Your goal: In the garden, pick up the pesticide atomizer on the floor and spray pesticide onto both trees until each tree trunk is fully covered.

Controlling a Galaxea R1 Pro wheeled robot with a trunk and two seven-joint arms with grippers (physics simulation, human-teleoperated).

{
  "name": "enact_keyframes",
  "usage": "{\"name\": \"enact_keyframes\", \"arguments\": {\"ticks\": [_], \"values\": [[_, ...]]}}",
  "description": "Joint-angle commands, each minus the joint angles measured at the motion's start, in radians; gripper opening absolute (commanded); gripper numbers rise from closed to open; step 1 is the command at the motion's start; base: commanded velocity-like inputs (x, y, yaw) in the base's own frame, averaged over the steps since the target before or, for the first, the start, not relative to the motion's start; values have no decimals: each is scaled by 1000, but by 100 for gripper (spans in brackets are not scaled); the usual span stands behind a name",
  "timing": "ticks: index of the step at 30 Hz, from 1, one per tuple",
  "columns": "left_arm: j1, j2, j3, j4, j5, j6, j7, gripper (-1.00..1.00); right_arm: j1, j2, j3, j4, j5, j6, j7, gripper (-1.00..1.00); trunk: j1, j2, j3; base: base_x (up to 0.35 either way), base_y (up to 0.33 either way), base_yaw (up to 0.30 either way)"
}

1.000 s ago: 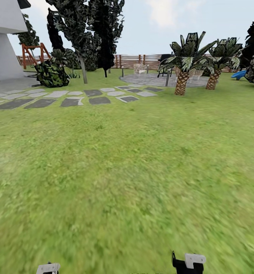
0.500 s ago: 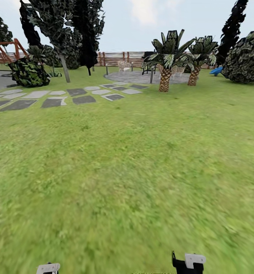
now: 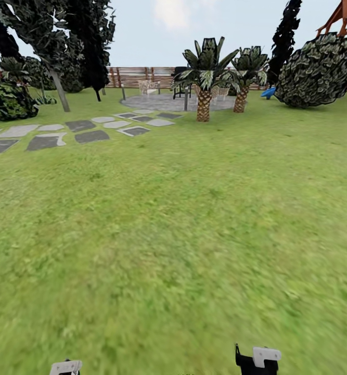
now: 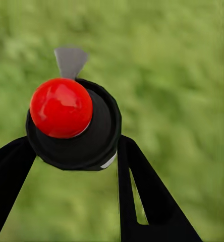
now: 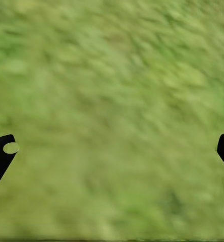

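Observation:
The pesticide atomizer (image 4: pixel 74 123) has a black round body, a shiny red ball top and a small grey nozzle. In the left wrist view my left gripper (image 4: pixel 74 147) is shut on it, with a black finger (image 4: pixel 137 186) pressed against each side of the body, above blurred grass. My right gripper (image 5: pixel 114 148) is open over bare lawn with nothing between its fingertips (image 5: pixel 2 151). In the head view a leafy tree with a slanted pale grey trunk (image 3: pixel 59 91) stands far off at the left, beyond the paving slabs (image 3: pixel 85 137).
Wide green lawn (image 3: pixel 183 224) stretches ahead. Two short palms (image 3: pixel 203 99) stand by a round paved patio (image 3: pixel 168 102). A big round bush (image 3: pixel 319 70) and a dark conifer (image 3: pixel 285 36) stand at the right. The brown slat fence (image 3: pixel 142 76) runs along the back.
The head camera has swung to the right, so the whole scene slid left. The white building left the view; the round bush and a red frame came in at right. Both arms kept their pose.

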Motion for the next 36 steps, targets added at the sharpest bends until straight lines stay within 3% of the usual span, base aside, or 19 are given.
{"name": "enact_keyframes", "arguments": {"ticks": [1, 7, 14, 36], "values": [[0, 0, 5, 1, 11, -1, -10, -100, -1, 0, -3, 1, 10, -1, -7, 100, 0, 0, -2, 0, 0, -250], [0, 5, 6, 1, 39, 1, -4, -100, -1, 0, -3, 1, 10, -1, -7, 100, 0, 0, -8, 0, 0, -250], [0, 8, 6, 1, 44, 0, -4, -100, -1, 0, -3, 1, 10, -1, -7, 100, 0, 0, -15, 0, -10, -250], [0, 8, 6, 2, 44, -1, -3, -100, -1, 0, -4, 1, 10, -1, -7, 100, 0, 0, -18, 102, -240, -292]]}}
